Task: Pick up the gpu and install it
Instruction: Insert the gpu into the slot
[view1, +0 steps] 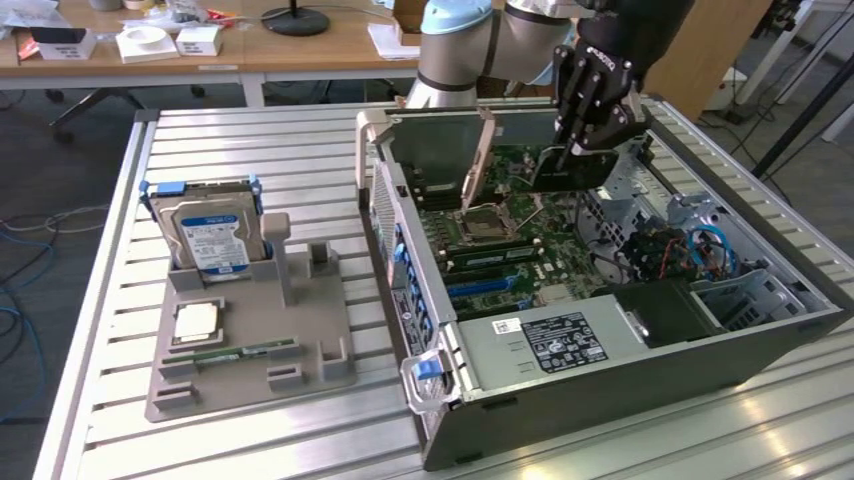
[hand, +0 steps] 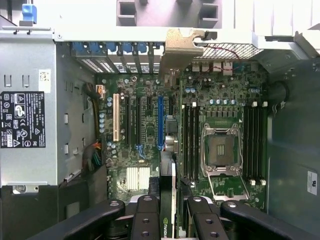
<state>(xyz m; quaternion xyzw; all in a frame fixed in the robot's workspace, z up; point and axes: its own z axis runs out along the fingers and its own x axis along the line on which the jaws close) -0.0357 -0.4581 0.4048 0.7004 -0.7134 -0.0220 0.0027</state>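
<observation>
The arm (view1: 467, 40) reaches in over the open computer case (view1: 641, 400), and the jaws are clamped on the gpu (view1: 577, 172), one on each flat face, holding it at just under a third of their spread. In the exterior view the card hangs on edge below the wrist, dark side toward the camera. It is above the motherboard (view1: 521, 250), toward the far end of the case, and clear of the board, not seated in any slot.

In the wrist view, the gpu (hand: 167, 227) shows as a thin strip between the black fingers (hand: 145, 220), with a green logo on its edge. That edge runs the same way as the expansion slots, and the long blue slot (hand: 160, 122) lies ahead of it, with the white slot (hand: 116, 117) further off to one side. The empty processor socket (hand: 220, 150) sits open with its lever frame raised, and the power supply (hand: 22, 125) with its black label fills one end of the case.

Out on the table (view1: 267, 150), at the exterior view's left, the grey holder (view1: 240, 385) carries the hard drive (view1: 211, 238) upright in its blue-tabbed cradle. A processor chip (view1: 198, 320) lies flat beside a narrow green memory stick (view1: 247, 352), all well apart from the case.
</observation>
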